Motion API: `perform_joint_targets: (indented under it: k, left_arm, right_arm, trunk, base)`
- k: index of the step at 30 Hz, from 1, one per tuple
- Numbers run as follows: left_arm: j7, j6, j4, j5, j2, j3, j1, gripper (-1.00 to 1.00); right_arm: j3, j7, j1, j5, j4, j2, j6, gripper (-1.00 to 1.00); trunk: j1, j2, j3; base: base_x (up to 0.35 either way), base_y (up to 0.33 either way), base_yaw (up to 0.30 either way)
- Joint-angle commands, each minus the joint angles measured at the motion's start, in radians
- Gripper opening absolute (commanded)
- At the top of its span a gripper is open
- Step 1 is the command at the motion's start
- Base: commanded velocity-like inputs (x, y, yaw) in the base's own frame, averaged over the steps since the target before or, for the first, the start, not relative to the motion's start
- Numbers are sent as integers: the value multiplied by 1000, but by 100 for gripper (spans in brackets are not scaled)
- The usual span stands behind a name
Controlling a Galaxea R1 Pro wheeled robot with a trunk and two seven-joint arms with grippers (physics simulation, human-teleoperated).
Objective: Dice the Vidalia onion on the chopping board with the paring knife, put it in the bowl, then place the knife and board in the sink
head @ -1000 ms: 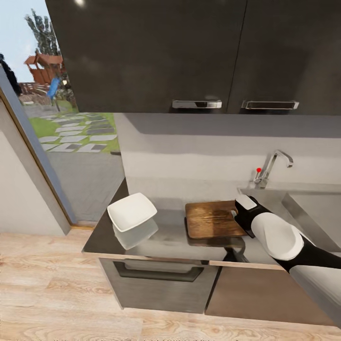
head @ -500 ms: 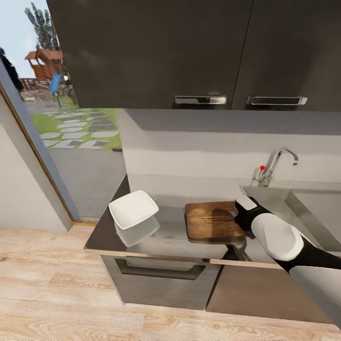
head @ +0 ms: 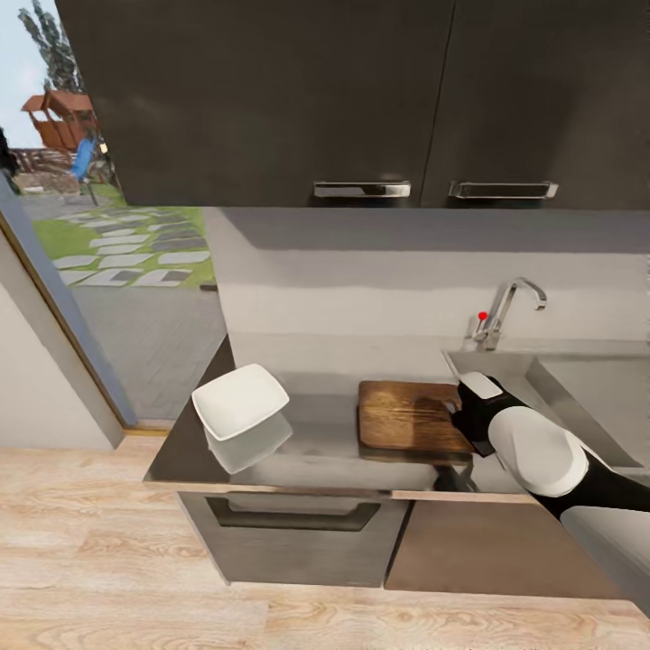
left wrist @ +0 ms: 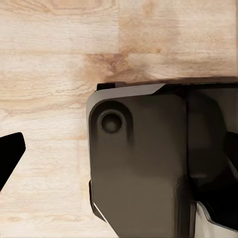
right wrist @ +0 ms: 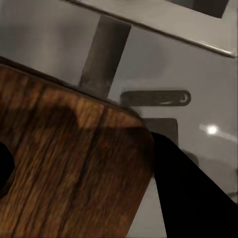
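Head view: the right gripper sits at the right edge of the chopping board, which lies flat on the dark tabletop. The forearm covers the fingers, so I cannot tell from here whether they are clamped on the board or just beside it. The white bowl stands well apart toward the window side, its mirror image below it. The sink with its tap lies just beyond the board's right end, a short carry for the board, which probably explains the grip at that edge. Neither onion nor knife can be made out.

Left wrist view: pale wood floor and a dark part of the robot's own body; this arm appears to hang idle, and its gripper state cannot be told.

Right wrist view: close on the board's rounded corner, with one dark finger beside its edge and another at the frame's border, seemingly straddling the board. Contact is unclear.
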Motion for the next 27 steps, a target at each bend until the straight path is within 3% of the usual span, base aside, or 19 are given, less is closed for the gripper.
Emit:
perform_joint_targets:
  k: [1,16,27]
  left_arm:
    - [-1,-2,4,0,0,-2,0,100]
    - [-1,-2,8,-1,0,-1,0,100]
    - [-1,-2,11,-1,0,-1,0,100]
  right_arm:
    - [7,-4,-1,-8,-1,0,8,-100]
    - [11,-1,-1,-8,2,29,4,-100]
    - [11,0,-1,-6,3,34,3,-100]
  trunk:
    - [1,-2,-2]
    - [1,-2,-2]
    - [1,-2,-2]
  base:
    - [0,0,-26]
    - [11,0,44]
    - [70,0,30]
